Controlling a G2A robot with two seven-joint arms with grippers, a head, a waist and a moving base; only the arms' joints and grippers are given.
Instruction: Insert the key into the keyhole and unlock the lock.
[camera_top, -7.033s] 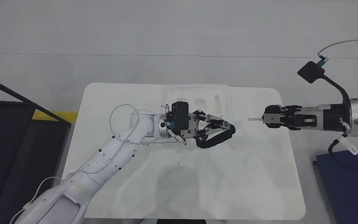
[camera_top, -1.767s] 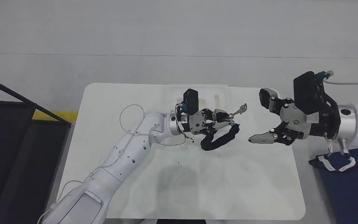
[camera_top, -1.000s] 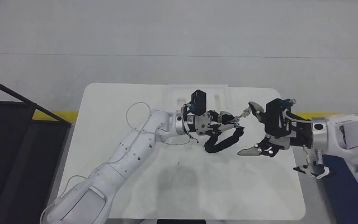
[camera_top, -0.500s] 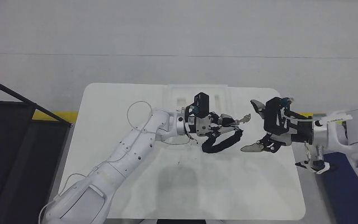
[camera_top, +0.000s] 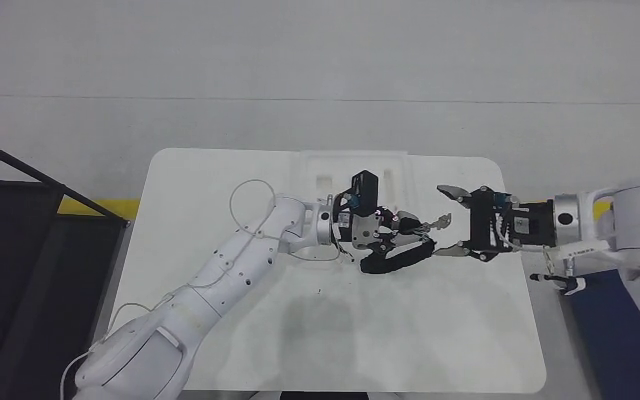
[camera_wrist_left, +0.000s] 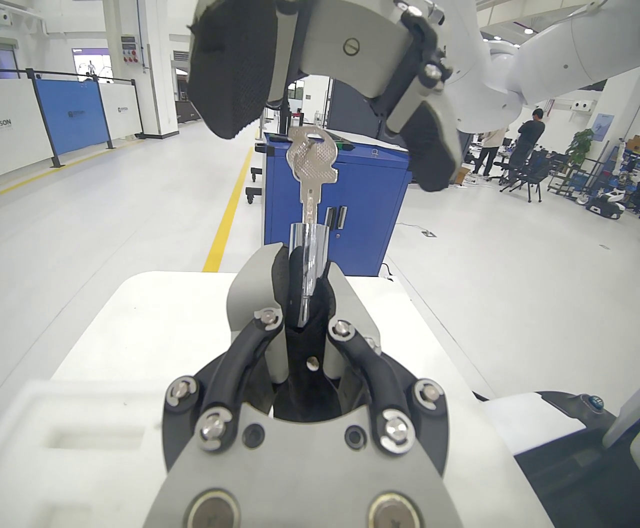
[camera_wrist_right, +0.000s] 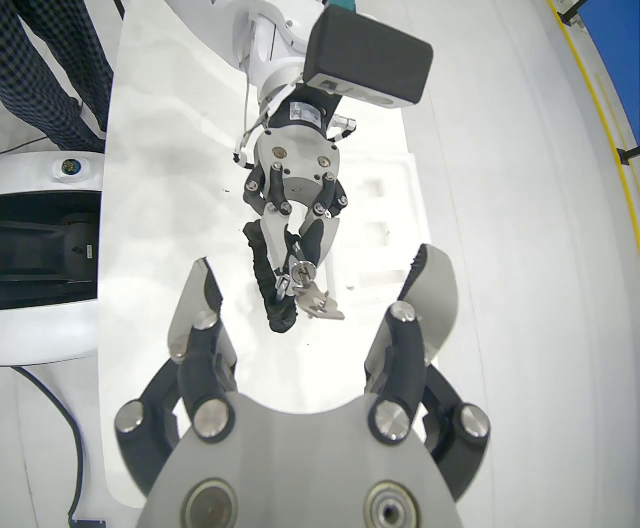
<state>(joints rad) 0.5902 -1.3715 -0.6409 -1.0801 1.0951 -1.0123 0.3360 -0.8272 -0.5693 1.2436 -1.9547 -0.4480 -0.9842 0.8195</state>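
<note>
Now my right gripper (camera_top: 447, 221) has swung back in toward the cable lock (camera_wrist_left: 308, 250), spread wide either side of the key (camera_wrist_left: 311, 160) already seated in it, while my left gripper (camera_wrist_left: 305, 300) stays clenched on the lock's barrel, so I judge only grasping and turning remains.

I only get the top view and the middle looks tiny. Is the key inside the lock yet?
Observer: Yes. The left wrist view shows the key with its blade pushed into the lock's shiny cylinder and its head sticking out.
Operator: Is my other gripper grabbing the key's head now?
Observer: Not yet. The right gripper is open, with its pads on either side of the head and apart from it.
</note>
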